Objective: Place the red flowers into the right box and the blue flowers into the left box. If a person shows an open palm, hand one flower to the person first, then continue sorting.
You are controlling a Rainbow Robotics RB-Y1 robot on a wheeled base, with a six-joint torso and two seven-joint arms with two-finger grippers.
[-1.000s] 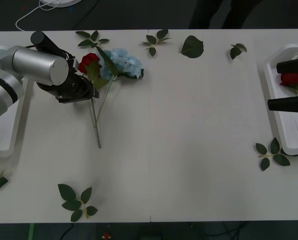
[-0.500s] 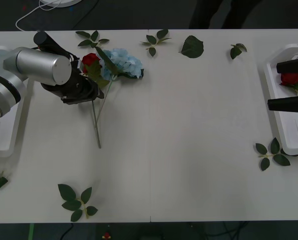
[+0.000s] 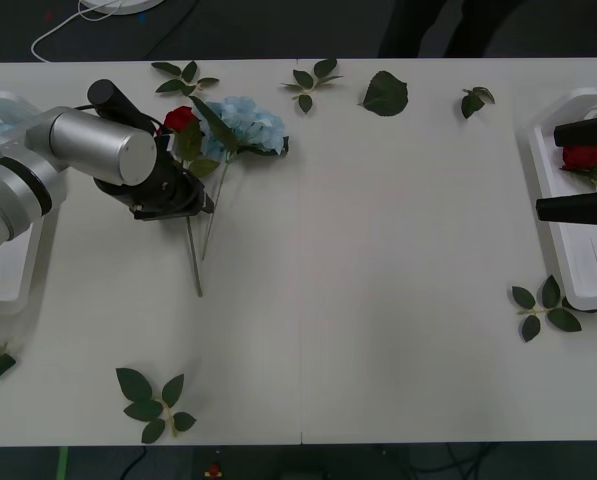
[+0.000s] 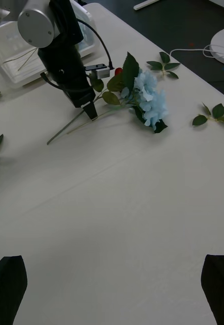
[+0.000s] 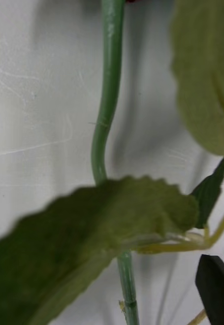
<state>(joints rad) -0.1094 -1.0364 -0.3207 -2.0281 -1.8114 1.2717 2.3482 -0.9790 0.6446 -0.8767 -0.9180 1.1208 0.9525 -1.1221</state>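
Left gripper (image 3: pixel 190 205) is sitting low over the crossed stems of a red rose (image 3: pixel 181 118) and a pale blue flower (image 3: pixel 246 124) at the table's (image 3: pixel 378 300) far-left part; black fingers are down at the stems, can't tell whether they're clamping or apart. Left wrist view is showing a thin, smooth green plastic stem (image 5: pixel 105 101) with a kink, plus matte serrated fabric leaves (image 5: pixel 112 218) right up against the lens. Blue head is fluffy and broad, rose bloom small and round. Right gripper (image 4: pixel 112 284) is hanging spread wide over the right box (image 3: pixel 568 200), a shallow white tray with rounded rim, a red rose (image 3: pixel 586 157) lying inside. Left box (image 3: pixel 8 270) is sitting at the left edge under the silver arm. Loose leaf sprigs (image 3: pixel 153 400) are lying scattered on the smooth white tabletop; dark floor and a white cable (image 3: pixel 68 25) beyond.
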